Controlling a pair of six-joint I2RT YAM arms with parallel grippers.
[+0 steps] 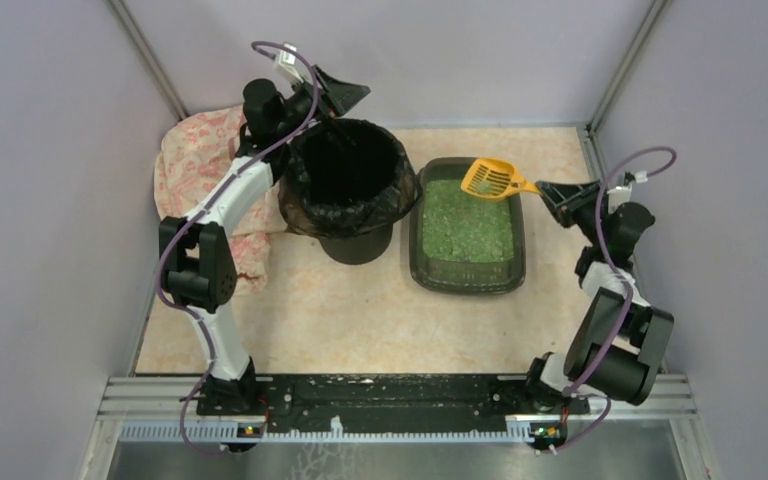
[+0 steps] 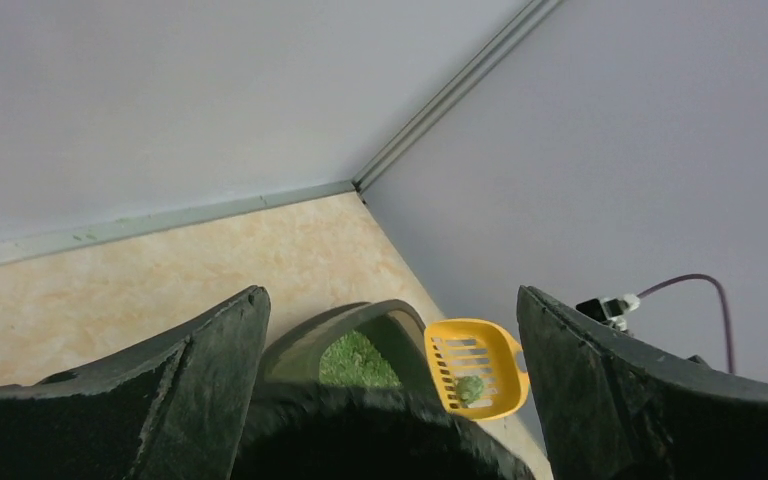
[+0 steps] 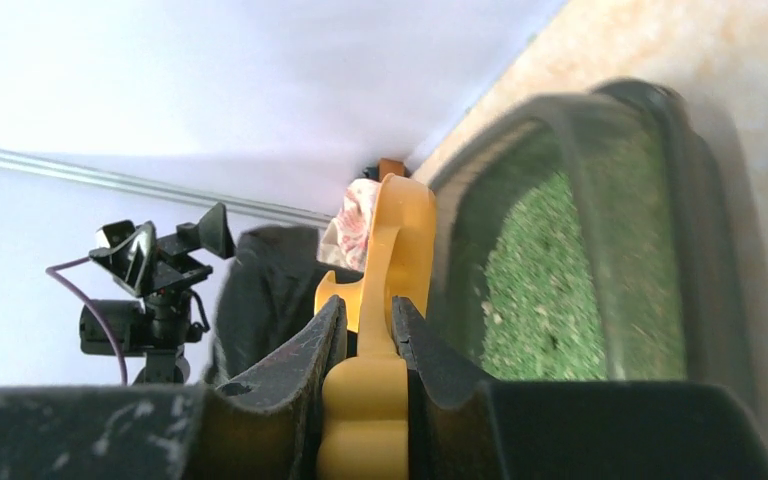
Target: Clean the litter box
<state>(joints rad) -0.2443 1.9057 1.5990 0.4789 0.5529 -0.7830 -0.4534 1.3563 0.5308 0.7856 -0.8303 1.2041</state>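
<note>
Currently your right gripper point(image 1: 548, 191) clamps the scoop point(image 1: 490, 179) over the litter box point(image 1: 465, 284), which sits beside the bin point(image 1: 401, 192) on the table point(image 1: 360, 320); the left gripper point(image 1: 345, 97) gapes empty. The tray looks stiff and light, with loose granules: take its rim.

Top external: mounted high above and behind the arm bases point(image 1: 390, 400), faced steeply down, the whole counter point(image 1: 360, 320) taken in from afar.
Left wrist: held close over the bin point(image 2: 380, 450), faced toward 3 o'clock.
Right wrist: held low, faced toward 9 o'clock along the scoop point(image 3: 385, 250).
Shared by all three: the litter box point(image 1: 416, 235) and scoop.
</note>
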